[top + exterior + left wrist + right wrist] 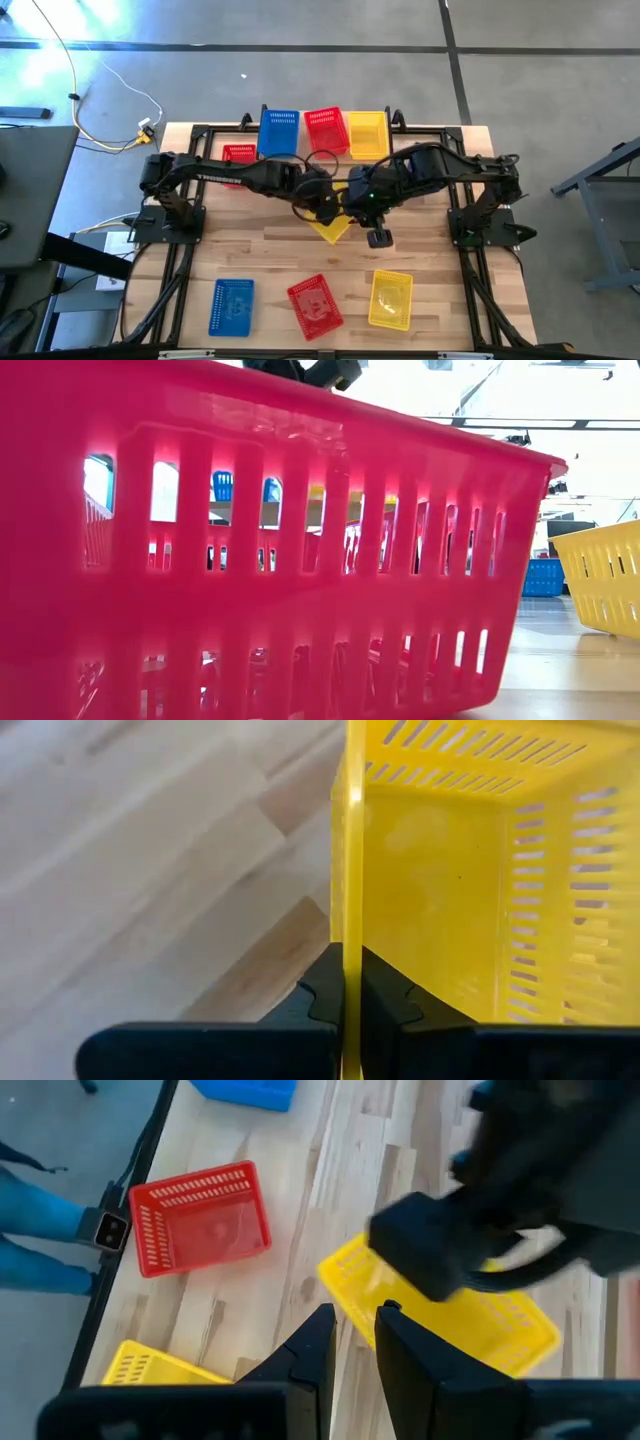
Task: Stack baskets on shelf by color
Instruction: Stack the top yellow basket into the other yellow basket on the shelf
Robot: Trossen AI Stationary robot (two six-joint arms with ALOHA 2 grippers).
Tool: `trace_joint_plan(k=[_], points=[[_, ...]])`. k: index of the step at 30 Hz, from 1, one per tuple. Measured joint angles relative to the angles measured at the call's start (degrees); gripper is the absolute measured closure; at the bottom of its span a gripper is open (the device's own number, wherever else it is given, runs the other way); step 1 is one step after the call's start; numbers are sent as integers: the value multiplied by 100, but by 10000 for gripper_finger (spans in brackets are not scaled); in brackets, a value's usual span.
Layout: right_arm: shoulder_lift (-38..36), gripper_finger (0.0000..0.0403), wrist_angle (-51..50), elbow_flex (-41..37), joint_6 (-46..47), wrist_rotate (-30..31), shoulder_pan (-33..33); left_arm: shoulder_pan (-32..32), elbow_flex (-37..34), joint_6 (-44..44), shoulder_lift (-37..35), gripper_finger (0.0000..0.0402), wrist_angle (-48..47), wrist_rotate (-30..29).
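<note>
High view, shelf: we saw the shelf [322, 152] at the table's far edge, carrying a blue basket [279, 132], a red basket [326, 130] and a yellow basket [367, 134] side by side.
High view, arms: the left gripper [326, 207] and the right gripper [377, 237] met near the table's middle, over a tilted yellow basket [333, 228].
High view, loose baskets: a blue one [232, 306], a red one [315, 304] and a yellow one [391, 298] lay along the near edge; another red one [239, 153] showed behind the left arm.
Low view: a red basket's wall [270, 560] filled nearly everything.
Left wrist view: the fingers [322, 995] were clamped narrowly on the yellow basket's rim [352, 870].
Right wrist view: the right gripper's own fingers [318, 1355] stood a narrow gap apart, holding nothing, above the tabletop [300, 1295].
</note>
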Motion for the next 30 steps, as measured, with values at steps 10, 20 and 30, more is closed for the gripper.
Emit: trace_joint_plan(k=[10,20,30], points=[[2,339,7,0,-362,159,115,298,883,-80,-33,401,-723,-409],[2,288,165,0,-18,793,115,316,1607,-492,-33,401,-705,-675],[273,279,37,0,245,1013,115,330,1667,-844,-31,401,-726,-573]])
